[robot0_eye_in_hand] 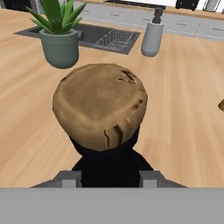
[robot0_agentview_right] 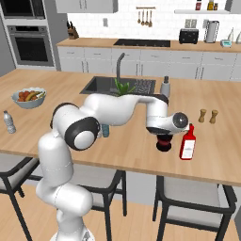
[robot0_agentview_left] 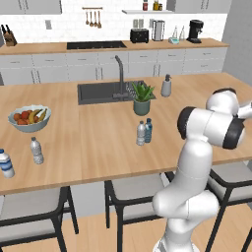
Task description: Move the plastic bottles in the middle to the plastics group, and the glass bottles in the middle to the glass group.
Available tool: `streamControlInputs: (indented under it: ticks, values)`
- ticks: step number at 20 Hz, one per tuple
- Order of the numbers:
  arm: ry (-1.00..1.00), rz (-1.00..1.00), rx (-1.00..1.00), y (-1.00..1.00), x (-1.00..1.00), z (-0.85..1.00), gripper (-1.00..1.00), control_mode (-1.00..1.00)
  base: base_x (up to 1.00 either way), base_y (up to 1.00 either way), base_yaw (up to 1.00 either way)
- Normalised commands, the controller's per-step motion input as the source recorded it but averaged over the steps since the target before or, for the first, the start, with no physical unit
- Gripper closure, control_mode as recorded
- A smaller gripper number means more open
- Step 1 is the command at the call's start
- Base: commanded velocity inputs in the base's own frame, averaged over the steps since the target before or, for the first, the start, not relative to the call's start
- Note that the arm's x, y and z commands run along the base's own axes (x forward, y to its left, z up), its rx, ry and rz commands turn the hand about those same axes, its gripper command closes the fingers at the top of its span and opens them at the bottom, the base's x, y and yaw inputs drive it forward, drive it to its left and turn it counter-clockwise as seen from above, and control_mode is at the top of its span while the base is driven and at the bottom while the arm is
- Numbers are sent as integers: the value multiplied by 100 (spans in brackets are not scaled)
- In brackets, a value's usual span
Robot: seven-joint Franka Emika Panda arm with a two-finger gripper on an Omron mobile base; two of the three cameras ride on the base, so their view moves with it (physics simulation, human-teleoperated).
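The pincer [robot0_eye_in_hand: 109,177] is pinching the black glass bottle [robot0_eye_in_hand: 100,111]: its two tips [robot0_eye_in_hand: 68,177] sit against either side of the dark body, directly under the brown, cork-like top. In the right base view the pincer [robot0_agentview_right: 163,135] is low over the bench [robot0_agentview_right: 132,153], and the bottle's round base [robot0_agentview_right: 164,146] rests on the wood beneath it. Just beside the pincer, to its right in that view, stands the red bottle [robot0_agentview_right: 188,143], upright. A little farther off on the same side are two wooden shakers [robot0_agentview_right: 208,115]. Ahead of the pincer are a potted plant [robot0_eye_in_hand: 60,48] and a grey soap dispenser [robot0_eye_in_hand: 151,38]. Well away, mid-bench, the clear plastic bottle [robot0_agentview_left: 141,134] and the blue-tinted one [robot0_agentview_left: 148,130] stand touching. Farthest from the pincer are the slim water bottle [robot0_agentview_left: 36,150] and the blue-labelled bottle [robot0_agentview_left: 6,164].
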Motion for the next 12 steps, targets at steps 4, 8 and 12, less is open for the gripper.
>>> streamControlInputs:
  ticks: [4,8,12]
  values:
    - [0,0,-2,11,-1,0,100,-100,0,0,0]
    - [4,0,-4,0,-2,-11,100,-100,0,0,0]
    - [3,0,-3,0,0,-42,100,-100,0,0,0]
